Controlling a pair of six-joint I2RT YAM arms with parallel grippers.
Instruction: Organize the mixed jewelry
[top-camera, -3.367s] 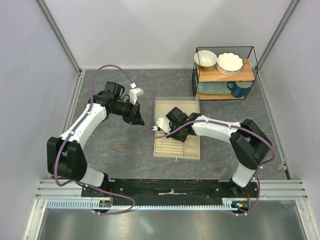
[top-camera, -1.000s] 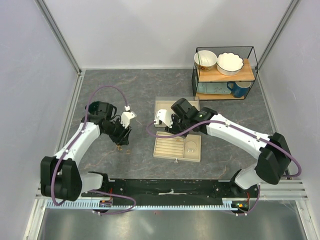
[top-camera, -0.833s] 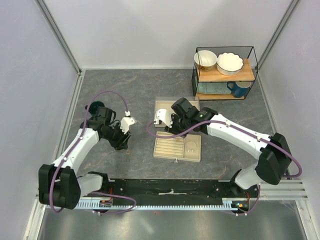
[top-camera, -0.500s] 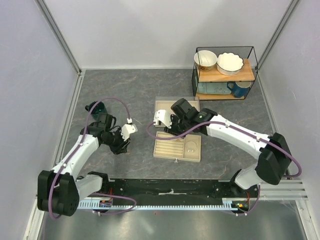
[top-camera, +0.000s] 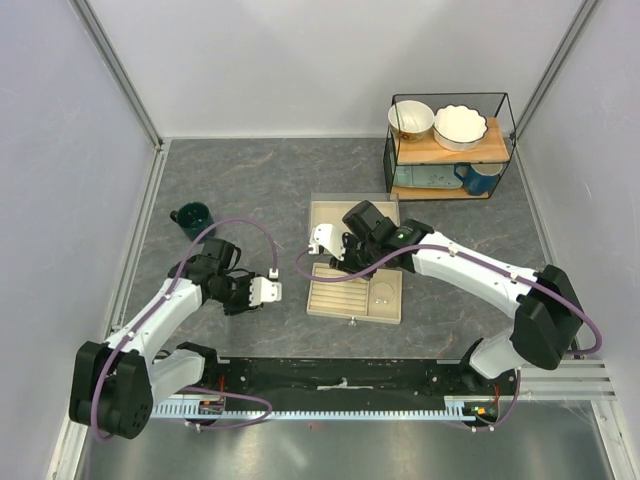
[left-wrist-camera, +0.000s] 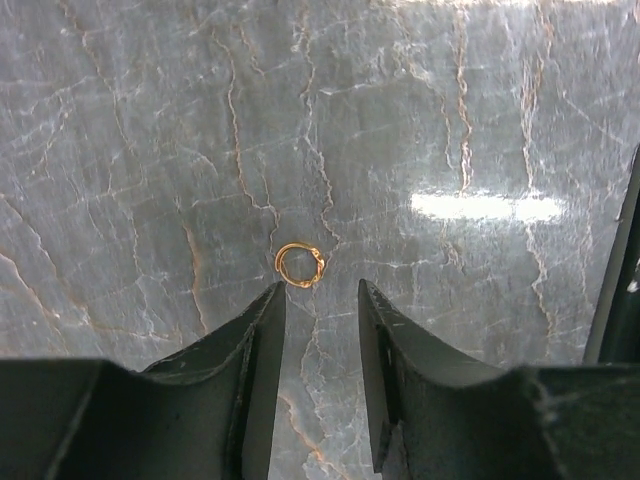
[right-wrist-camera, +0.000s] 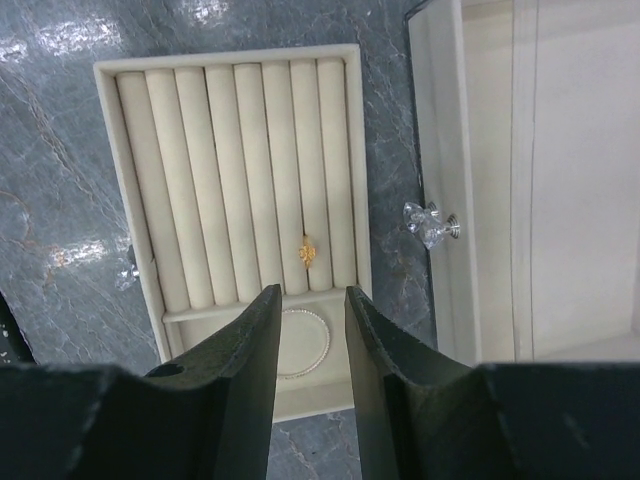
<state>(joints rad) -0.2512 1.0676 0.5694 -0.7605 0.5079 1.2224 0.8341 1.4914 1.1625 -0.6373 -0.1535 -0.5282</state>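
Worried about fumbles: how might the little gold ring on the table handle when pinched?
The gold ring lies thin and flat on the glossy table, so it probably slides. Tiny beside the left pincer, it is likely light and easily flicked.

A robot lab cell is showing here. Plain white panels (top-camera: 300, 60) and aluminium rails (top-camera: 117, 70) are enclosing the grey tabletop (top-camera: 260, 180).

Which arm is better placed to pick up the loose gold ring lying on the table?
Left. The left gripper, open and empty, hangs just short of the ring. The right gripper is over the tray, away from that ring.
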